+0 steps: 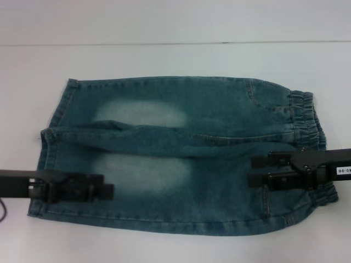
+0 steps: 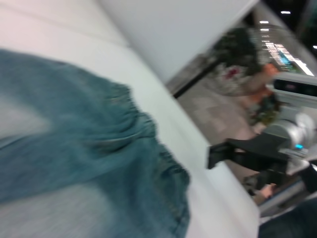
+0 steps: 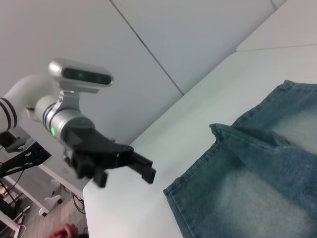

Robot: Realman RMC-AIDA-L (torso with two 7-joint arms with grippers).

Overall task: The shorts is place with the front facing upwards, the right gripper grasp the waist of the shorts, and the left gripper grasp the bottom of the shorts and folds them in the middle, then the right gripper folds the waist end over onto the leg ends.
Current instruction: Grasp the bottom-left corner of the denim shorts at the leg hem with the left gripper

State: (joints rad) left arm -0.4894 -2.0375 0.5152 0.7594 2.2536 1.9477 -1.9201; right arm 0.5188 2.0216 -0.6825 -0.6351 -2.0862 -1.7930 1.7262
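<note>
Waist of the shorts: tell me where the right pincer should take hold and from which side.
Grip the gathered waist at its near end, coming in from the robot's right. The shorts lie flat with that band at the right edge, and the right pincer, open, already hangs over the near leg beside it.

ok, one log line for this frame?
shorts: flat, unfolded, waist robot-right | left tool: open, over near leg's hem end | right tool: open, over near waist side | grasp: none yet
</note>
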